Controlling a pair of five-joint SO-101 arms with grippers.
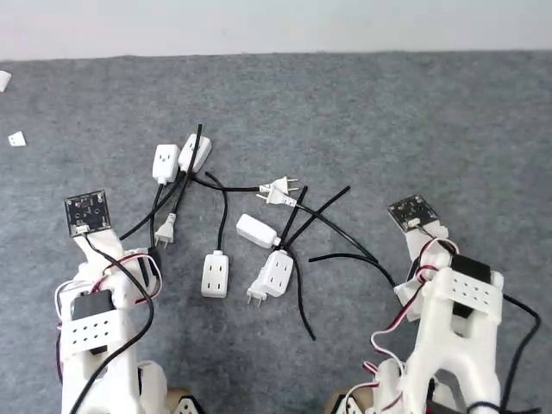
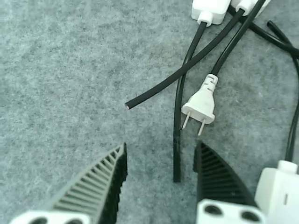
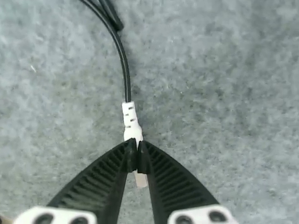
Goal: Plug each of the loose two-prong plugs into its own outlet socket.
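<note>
Bright, even light (probably from overhead); shadows soft and faint.

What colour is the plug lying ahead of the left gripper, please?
White plug, black cord; clearest in the left wrist view.

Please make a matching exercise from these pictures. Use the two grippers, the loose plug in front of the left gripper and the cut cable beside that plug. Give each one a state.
Things:
1 left gripper
2 right gripper
3 loose plug
4 cut cable

States:
A shut on a white plug
B lies flat, both prongs free
C open, holding nothing
D its cut end lies on the grey mat

Pairs: 1-C; 2-A; 3-B; 4-D
</note>
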